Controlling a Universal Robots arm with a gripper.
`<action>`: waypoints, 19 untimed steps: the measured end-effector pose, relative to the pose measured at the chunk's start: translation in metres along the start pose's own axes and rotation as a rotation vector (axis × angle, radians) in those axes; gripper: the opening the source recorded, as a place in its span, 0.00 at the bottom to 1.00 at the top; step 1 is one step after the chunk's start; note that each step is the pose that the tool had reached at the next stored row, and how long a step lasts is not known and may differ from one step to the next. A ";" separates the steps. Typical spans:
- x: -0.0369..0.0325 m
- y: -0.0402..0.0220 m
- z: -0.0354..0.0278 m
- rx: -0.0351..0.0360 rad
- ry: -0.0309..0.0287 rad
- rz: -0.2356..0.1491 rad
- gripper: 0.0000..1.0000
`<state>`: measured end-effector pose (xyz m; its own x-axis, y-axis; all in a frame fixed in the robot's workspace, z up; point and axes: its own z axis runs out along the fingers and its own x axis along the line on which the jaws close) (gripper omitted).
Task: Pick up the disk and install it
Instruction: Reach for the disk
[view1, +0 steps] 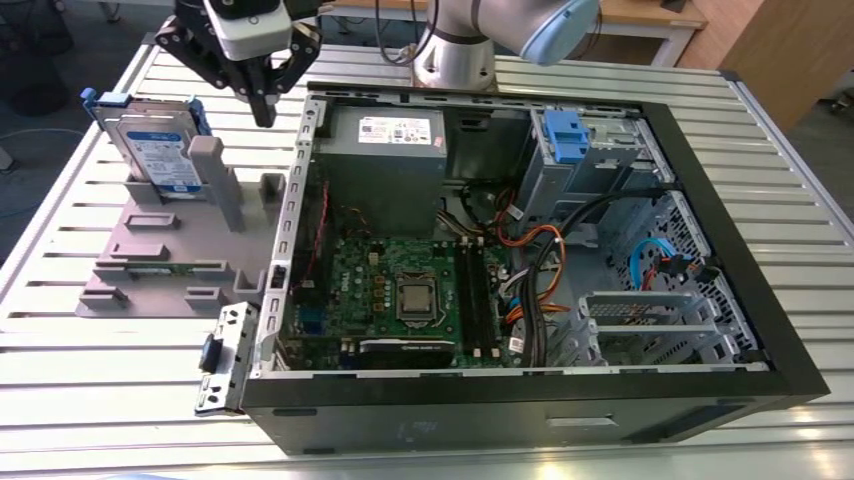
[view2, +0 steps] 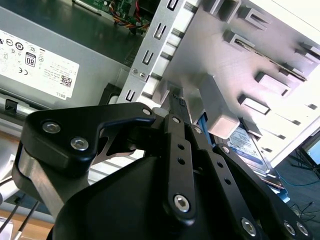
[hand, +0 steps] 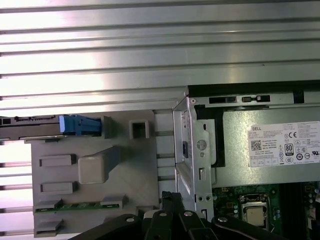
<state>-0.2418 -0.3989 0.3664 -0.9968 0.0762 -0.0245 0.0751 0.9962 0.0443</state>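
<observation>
The disk (view1: 154, 150) is a silver drive with a white-and-blue label in a blue bracket. It stands on edge at the far end of the grey stand (view1: 160, 250), on the exterior view's left. My gripper (view1: 264, 113) hangs above the gap between the stand and the open computer case (view1: 747, 300), to the right of the disk and apart from it. Its black fingers point down, shut, with nothing between them. In the first wrist view the disk (hand: 30, 128) shows edge-on, beyond the gripper (hand: 170, 198). The second wrist view has the disk (view2: 246, 144) behind a stand post, past the gripper (view2: 177, 97).
The case lies open on a slatted metal table (view1: 107, 380). Inside are a grey power-supply box (view1: 387, 150), a motherboard (view1: 400, 290), cables, and a drive bay with a blue bracket (view1: 567, 135). A green memory stick (view1: 167, 268) sits in the stand. The arm's base (view1: 454, 60) stands behind the case.
</observation>
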 end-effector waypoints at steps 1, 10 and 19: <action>0.0002 0.0000 0.0000 0.0001 0.0001 0.000 0.11; 0.0050 -0.0005 0.0019 0.0001 0.0001 0.000 0.11; 0.0222 -0.0022 0.0122 0.0003 0.0000 0.000 0.11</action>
<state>-0.2638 -0.3989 0.3536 -0.9968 0.0762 -0.0246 0.0751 0.9962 0.0440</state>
